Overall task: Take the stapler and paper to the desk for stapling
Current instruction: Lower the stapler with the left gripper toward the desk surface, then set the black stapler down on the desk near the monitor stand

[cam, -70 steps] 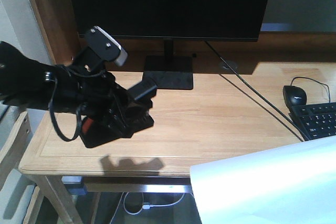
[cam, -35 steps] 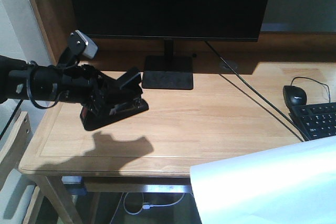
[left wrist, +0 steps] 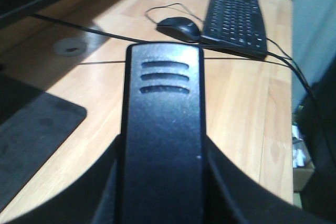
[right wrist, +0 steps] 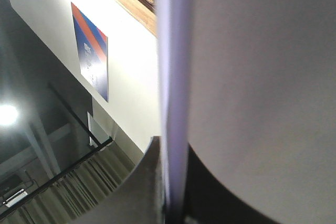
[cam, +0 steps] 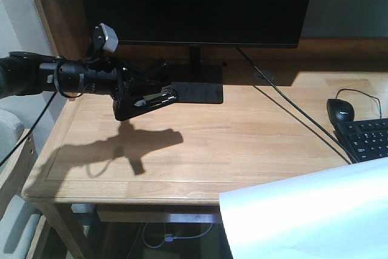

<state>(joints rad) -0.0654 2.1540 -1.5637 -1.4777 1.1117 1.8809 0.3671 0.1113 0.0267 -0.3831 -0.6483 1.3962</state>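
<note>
My left gripper (cam: 140, 93) is shut on the black stapler (cam: 150, 100) and holds it above the back left of the light-wood desk (cam: 242, 131), beside the monitor stand. The stapler's shadow falls well in front of it on the wood. In the left wrist view the stapler's black top (left wrist: 163, 129) runs out between my left gripper's (left wrist: 163, 192) two dark fingers. The white paper (cam: 309, 210) fills the lower right of the front view, off the desk's front edge. Its edge (right wrist: 176, 77) is clamped in my right gripper (right wrist: 170, 203).
A black monitor (cam: 194, 4) on a flat stand (cam: 194, 86) lines the back of the desk. A mouse (cam: 340, 110), a keyboard (cam: 367, 137) and a cable (cam: 291, 107) lie at the right. A cable grommet (left wrist: 68, 47) sits near the stand. A chair (cam: 12, 150) stands at the left.
My left arm has carried the stapler back, from over the front left of the desk to beside the monitor stand. The paper has stayed where it was.
</note>
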